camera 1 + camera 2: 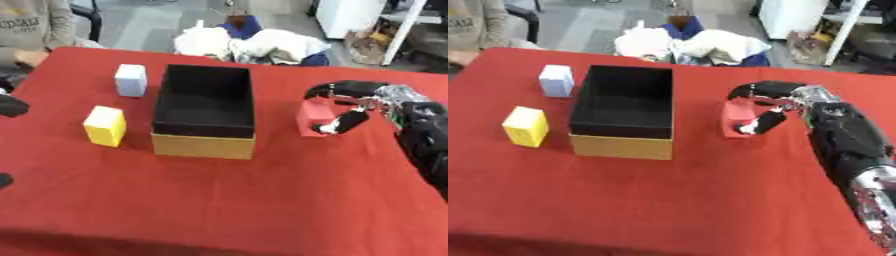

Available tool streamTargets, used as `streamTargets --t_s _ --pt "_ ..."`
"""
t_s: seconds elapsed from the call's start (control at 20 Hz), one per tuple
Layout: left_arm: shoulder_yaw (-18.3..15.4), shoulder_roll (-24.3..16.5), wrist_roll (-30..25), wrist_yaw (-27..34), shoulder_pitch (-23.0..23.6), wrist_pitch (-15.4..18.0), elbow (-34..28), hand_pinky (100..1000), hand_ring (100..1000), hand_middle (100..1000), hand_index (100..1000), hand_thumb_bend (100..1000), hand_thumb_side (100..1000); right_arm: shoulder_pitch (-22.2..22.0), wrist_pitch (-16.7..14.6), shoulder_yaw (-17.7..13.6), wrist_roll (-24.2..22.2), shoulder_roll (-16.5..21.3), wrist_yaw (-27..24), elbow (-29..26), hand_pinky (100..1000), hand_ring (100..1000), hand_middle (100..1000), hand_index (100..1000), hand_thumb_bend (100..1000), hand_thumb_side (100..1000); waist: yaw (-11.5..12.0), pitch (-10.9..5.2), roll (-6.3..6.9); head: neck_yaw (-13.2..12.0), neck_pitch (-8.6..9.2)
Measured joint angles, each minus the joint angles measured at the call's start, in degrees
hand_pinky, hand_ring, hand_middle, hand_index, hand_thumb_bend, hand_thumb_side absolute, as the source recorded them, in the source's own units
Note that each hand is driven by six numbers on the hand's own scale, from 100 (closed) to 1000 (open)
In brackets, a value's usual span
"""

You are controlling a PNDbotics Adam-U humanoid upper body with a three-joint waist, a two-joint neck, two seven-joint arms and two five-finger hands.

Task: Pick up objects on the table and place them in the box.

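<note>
Sitting on the red bench [262,200] to the right of the box [204,111], a red block [737,119] is held by the right robot hand [773,106]: curled fingers arch over its top and far side while the thumb presses its near right face. The block's base seems to touch the cloth, though this is hard to tell. The box is open, black inside with a tan front wall, and nothing shows in it. Left of the box, a pale blue-white block [130,80] stands near its far corner, and a yellow block [105,126] stands nearer, beside its front corner; both are apart from the box. The left robot hand [10,106] shows only as dark shapes at the left edge, its fingers impossible to judge.
</note>
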State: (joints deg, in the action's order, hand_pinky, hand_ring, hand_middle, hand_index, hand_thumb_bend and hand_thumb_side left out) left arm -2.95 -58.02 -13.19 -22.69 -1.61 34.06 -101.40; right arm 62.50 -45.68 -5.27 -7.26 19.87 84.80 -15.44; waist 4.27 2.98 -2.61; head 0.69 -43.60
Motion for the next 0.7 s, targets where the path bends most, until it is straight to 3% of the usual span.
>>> streamTargets --t_s 0.35,0.7 --pt "0.08 0.00 -0.08 0.04 0.00 -0.08 -0.07 742 768 840 944 434 677 -0.03 0.89 -0.01 0.86 0.08 0.30 0.36 880 861 817 1000 305 568 0.08 0.00 0.00 0.00 0.10" --pt "0.16 0.00 -0.10 0.06 0.00 -0.10 -0.29 741 766 839 944 417 680 -0.02 1.15 -0.21 2.70 0.11 1.04 0.38 765 635 542 950 277 400 0.18 0.00 -0.01 -0.01 0.16"
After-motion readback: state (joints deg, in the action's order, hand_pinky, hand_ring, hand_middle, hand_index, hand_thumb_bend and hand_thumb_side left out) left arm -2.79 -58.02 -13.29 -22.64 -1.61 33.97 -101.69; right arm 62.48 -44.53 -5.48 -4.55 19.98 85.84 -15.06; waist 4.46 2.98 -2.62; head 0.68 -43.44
